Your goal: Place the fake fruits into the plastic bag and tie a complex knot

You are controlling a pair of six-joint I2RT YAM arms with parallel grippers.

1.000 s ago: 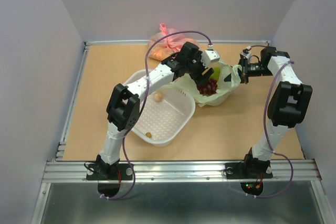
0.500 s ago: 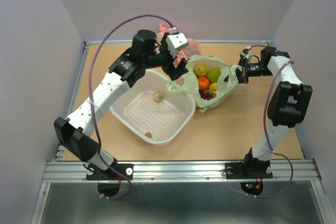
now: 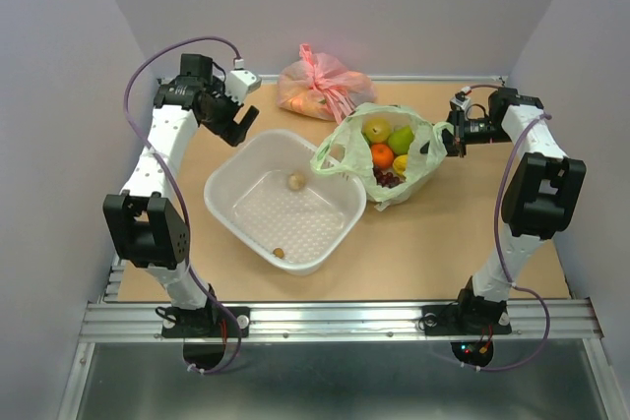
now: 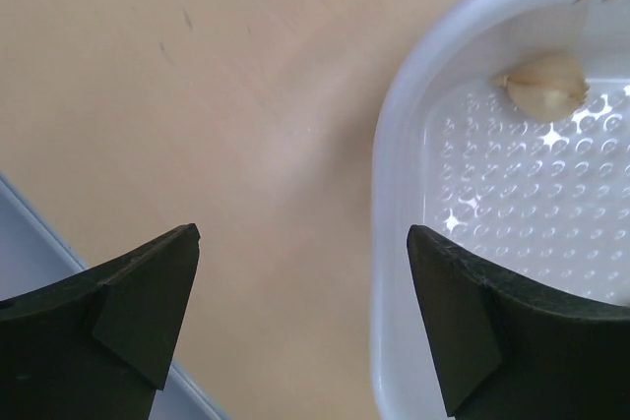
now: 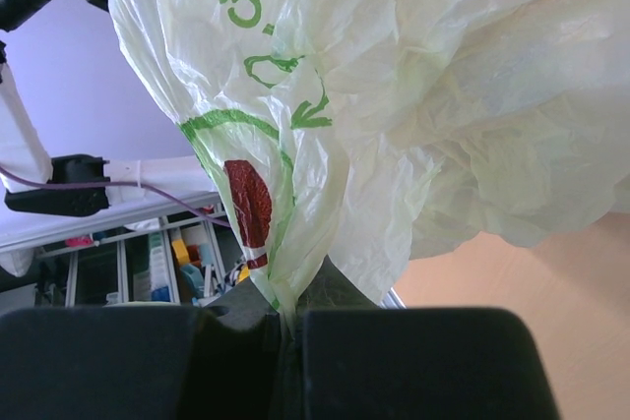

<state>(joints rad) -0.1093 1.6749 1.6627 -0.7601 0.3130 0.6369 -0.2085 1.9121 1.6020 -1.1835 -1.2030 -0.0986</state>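
Landmark: white basket (image 3: 224, 211), standing on the wooden table (image 3: 423, 253).
Left gripper (image 3: 239, 125): jaws wide apart with nothing between them, hovering above the basket's far left corner. In its wrist view the left gripper (image 4: 300, 243) looks down on bare table and the basket's rim (image 4: 387, 194).
Right gripper (image 3: 451, 137): well to the right of the basket, beyond the bag. In its wrist view the right gripper (image 5: 285, 327) has its jaws pressed together on a gathered fold of the plastic bag (image 5: 443, 95).
Plastic bag (image 3: 421, 172): pale green, just beside the basket's far right corner, mouth open upward and handles untied; its left handle strip (image 3: 331, 157) drapes onto the basket's rim.
Fake fruits: all in the bag, to the right of the basket: yellow pear (image 3: 377, 129), green fruit (image 3: 401, 138), orange (image 3: 382, 154), small yellow fruit (image 3: 400, 163), dark red grapes (image 3: 389, 180).
Inside the basket: a pale bulb-shaped thing (image 3: 296, 181) near the far side, also seen at (image 4: 544, 86), and a small brown thing (image 3: 280, 253) near the front.
Pink bag (image 3: 320, 89): tied, behind the basket at the table's far edge.
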